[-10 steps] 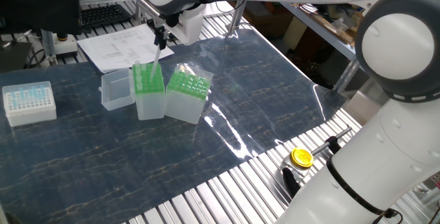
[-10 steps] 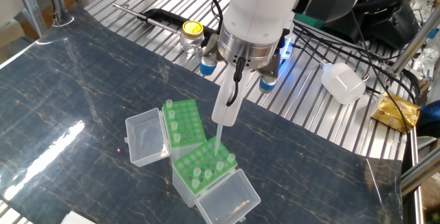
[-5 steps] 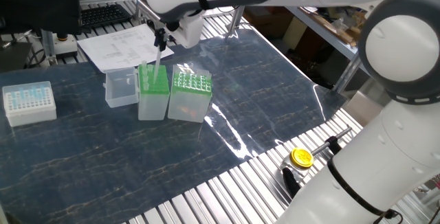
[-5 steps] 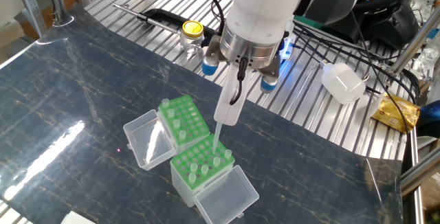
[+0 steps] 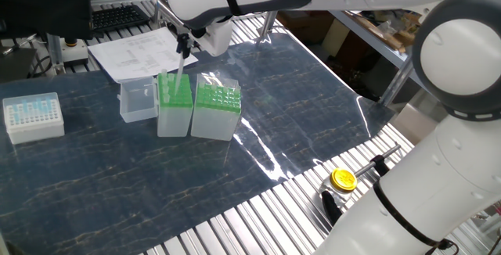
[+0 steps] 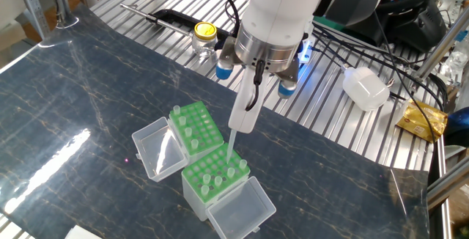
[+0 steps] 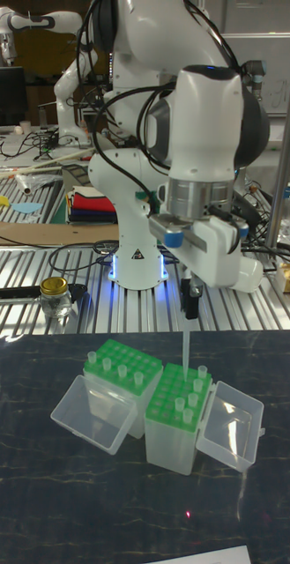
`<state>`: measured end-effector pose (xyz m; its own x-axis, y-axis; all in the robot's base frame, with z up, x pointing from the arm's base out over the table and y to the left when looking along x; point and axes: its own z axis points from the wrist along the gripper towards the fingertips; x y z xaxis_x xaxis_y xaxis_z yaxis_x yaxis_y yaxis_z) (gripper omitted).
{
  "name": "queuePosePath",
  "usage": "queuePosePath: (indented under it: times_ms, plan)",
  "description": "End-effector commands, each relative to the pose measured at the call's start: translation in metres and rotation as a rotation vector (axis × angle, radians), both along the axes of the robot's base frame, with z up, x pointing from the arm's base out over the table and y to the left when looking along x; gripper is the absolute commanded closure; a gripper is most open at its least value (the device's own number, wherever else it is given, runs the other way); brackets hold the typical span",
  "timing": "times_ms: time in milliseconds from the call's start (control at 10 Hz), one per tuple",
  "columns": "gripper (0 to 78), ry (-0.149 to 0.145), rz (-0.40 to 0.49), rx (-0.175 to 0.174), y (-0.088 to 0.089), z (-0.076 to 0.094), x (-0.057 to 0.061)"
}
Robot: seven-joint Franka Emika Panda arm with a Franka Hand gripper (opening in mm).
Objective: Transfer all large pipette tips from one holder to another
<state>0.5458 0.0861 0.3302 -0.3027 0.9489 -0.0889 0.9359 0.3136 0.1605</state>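
I've got a white box [image 5: 33, 117] of pale-blue tips sitting well off at the mat's far end, paper sheets [image 5: 137, 54] lying behind the racks, and a keyboard [image 5: 117, 16] beyond them. On the slatted tabletop there's a yellow-capped jar [image 6: 204, 41], a white plastic bottle [image 6: 366, 89] lying on its side, and a crinkled foil packet [image 6: 423, 119].

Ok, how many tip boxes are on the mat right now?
3. A white box sits apart from the others; the narrower green-topped box stands under the large pipette tip held in the pincer, and the wider green-topped box is right beside it.
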Motion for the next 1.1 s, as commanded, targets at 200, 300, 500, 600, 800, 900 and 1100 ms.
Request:
queuePosePath:
  times_ms: [200,300,500,600,800,900,1100]
  plan:
    - [76.4,0.045,-0.012,0.003,-0.004,-0.002,-0.006]
    - [76.4,0.048,-0.007,0.005,-0.006,0.001,-0.005]
    - [76.4,0.052,0.002,0.008,-0.010,0.005,-0.005]
    - [76.4,0.054,0.002,0.012,-0.010,0.007,-0.005]
    - [76.4,0.055,0.001,0.014,-0.010,0.009,-0.006]
    - [76.4,0.055,0.010,0.009,-0.010,0.009,-0.006]
    - [76.4,0.055,0.024,0.001,-0.011,0.010,-0.007]
